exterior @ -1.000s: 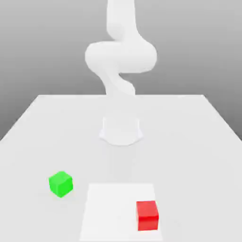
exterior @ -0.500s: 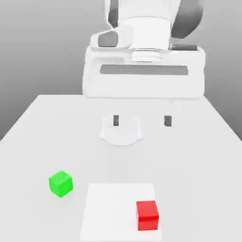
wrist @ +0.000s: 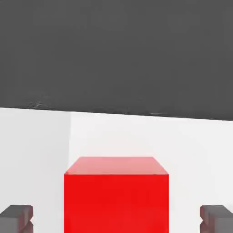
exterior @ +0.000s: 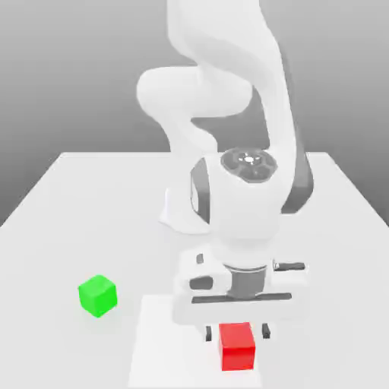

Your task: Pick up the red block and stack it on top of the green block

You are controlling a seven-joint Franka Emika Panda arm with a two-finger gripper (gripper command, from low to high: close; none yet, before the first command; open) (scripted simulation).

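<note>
The stacking is at its opening stage: the tool (exterior: 237,332) is down at the red block (exterior: 237,348), but the pick is not made. The red block sits at the edge of the white square (exterior: 171,346), on the side towards the exterior view's right. The green block (exterior: 98,295) stands apart from it on the bare counter (exterior: 61,235), towards the exterior view's left, with nothing on top of it. What is left, then, is nearly the whole job: grip the red block, lift it, carry it across, set it down on the green one and let go.

The tool is released, its two fingers (wrist: 17,217) spread wide and holding nothing. The red block lies between them, one finger to either side, and the hand view shows a gap on both flanks, so neither touches it. The block's sides look square to the fingers, which should make for an even pinch once they draw in. I judge closing on it to be the step in hand, perhaps after a small final settling of height. Later, the green block may call for a turn of the wrist, since it sits at an angle to the red one.
</note>
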